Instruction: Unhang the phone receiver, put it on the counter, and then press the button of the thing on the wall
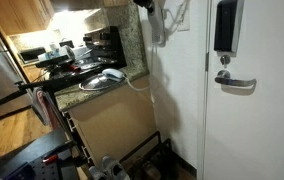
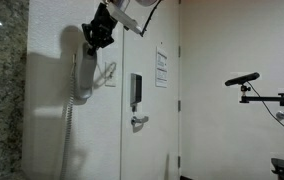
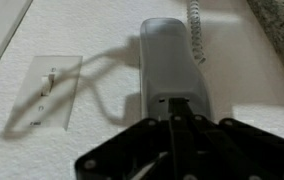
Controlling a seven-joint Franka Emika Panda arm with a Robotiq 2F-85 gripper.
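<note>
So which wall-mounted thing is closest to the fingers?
The tall grey plastic wall phone unit, directly ahead of the closed fingers. The flat white light-switch plate sits off to its side, clear of them.

- In an exterior view you look from high and well back, down across the kitchen counter toward the door.
- In an exterior view you stand low, looking along the wall up at the wall phone unit; both exterior views share that door.
- Your wrist view faces the wall phone unit close-up, with the gripper at the bottom.
</note>
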